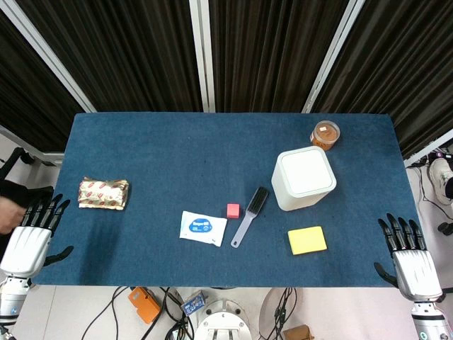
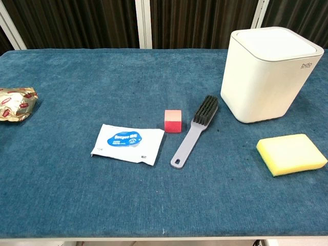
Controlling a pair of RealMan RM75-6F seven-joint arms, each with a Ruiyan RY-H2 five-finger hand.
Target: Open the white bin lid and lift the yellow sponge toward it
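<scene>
The white bin (image 1: 303, 178) (image 2: 266, 73) stands on the right half of the blue table with its lid flat and closed. The yellow sponge (image 1: 307, 240) (image 2: 291, 154) lies flat just in front of the bin, near the table's front edge. My left hand (image 1: 30, 234) hangs off the table's left front corner, fingers spread, holding nothing. My right hand (image 1: 412, 259) sits off the right front corner, fingers spread and empty, well to the right of the sponge. Neither hand shows in the chest view.
A grey brush (image 1: 250, 215) (image 2: 195, 130), a small pink cube (image 1: 233, 210) (image 2: 173, 121) and a blue-and-white wipes packet (image 1: 202, 227) (image 2: 128, 143) lie mid-table. A gold foil pack (image 1: 103, 193) (image 2: 15, 103) sits left. An orange-filled jar (image 1: 325, 134) stands behind the bin.
</scene>
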